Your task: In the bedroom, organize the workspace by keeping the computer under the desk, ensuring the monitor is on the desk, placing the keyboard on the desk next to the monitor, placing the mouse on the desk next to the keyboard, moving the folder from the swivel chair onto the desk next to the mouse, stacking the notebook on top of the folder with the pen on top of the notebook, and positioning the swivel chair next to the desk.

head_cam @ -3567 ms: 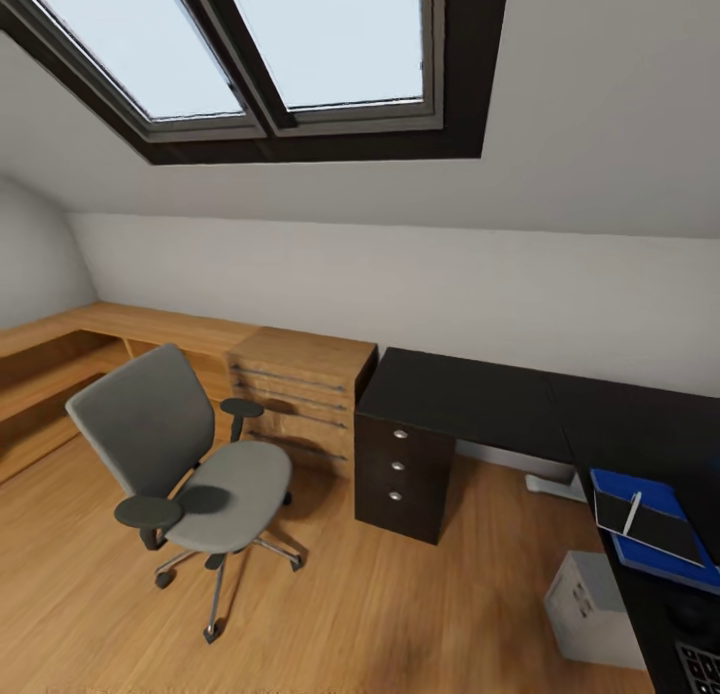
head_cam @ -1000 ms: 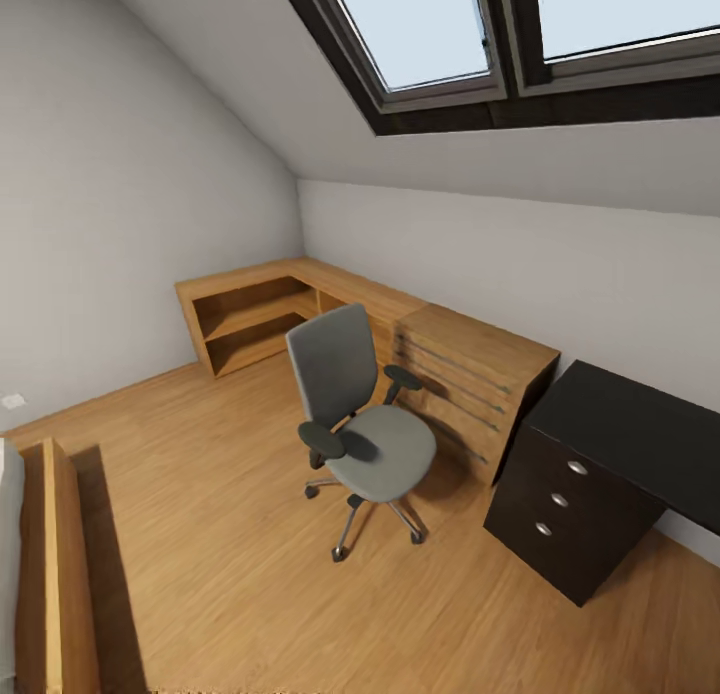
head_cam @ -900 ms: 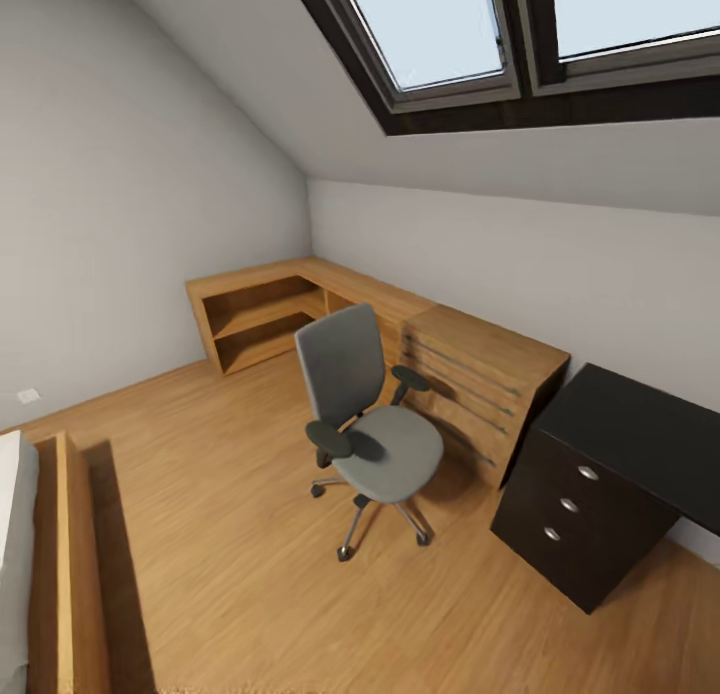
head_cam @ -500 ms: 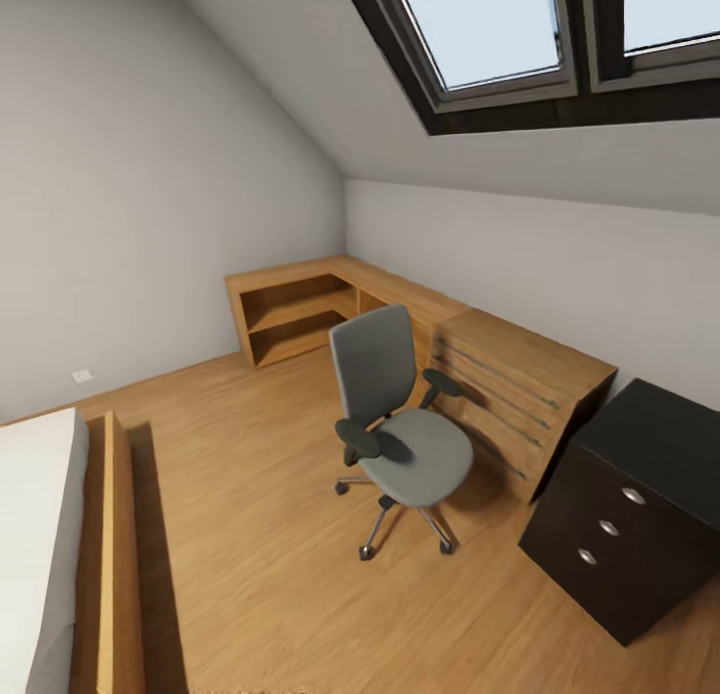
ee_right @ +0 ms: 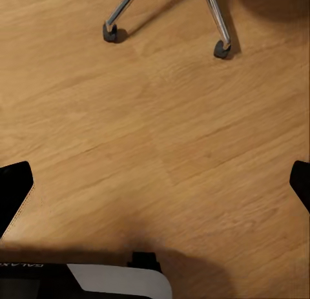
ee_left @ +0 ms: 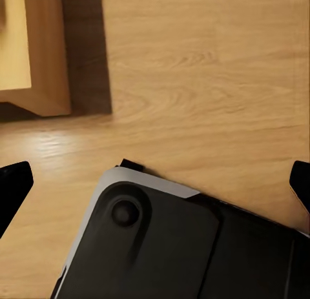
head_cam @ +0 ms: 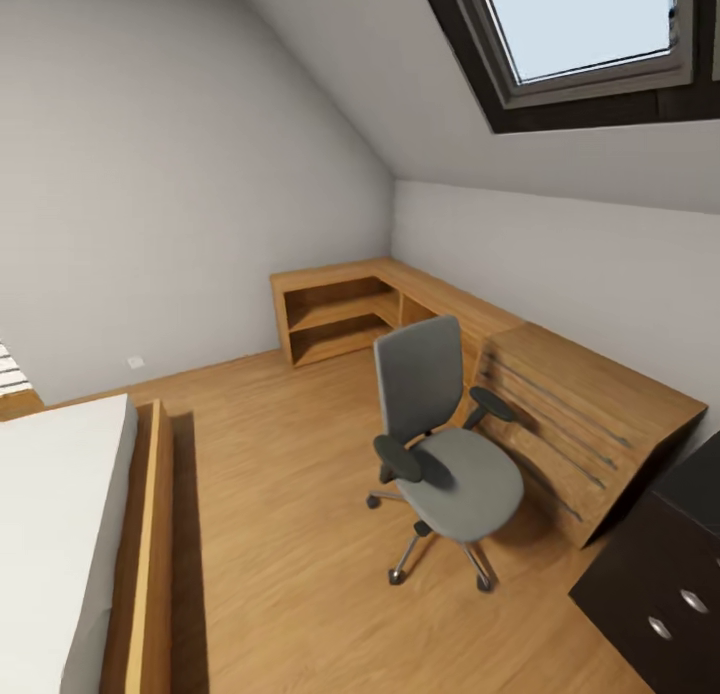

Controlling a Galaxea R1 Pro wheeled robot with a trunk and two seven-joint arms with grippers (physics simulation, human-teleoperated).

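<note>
head view has the swivel chair [head_cam: 445,459] right of centre on the wooden floor [head_cam: 270,474], seat bare, beside the low wooden shelving [head_cam: 590,414], the surface's drawer unit [head_cam: 660,584] at lower right, while both the left gripper [ee_left: 155,183] and right gripper [ee_right: 155,183] gape wide, holding nothing.

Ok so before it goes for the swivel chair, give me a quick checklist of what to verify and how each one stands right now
1. Chair seat bare: ok. The swivel chair carries nothing on its grey seat.
2. Chair next to the desk: not ok. It stands on open floor by the wooden drawer unit, apart from the desk at the view's lower right.
3. Path to the chair: ok. Bare wooden floor lies between the robot and the chair; the bed sits off to the left.
4. Left gripper free: ok, open, holding nothing.
5. Right gripper free: ok, open, over floor near the chair's castors.
6. Folder, notebook and pen stacked: cannot tell.
</note>
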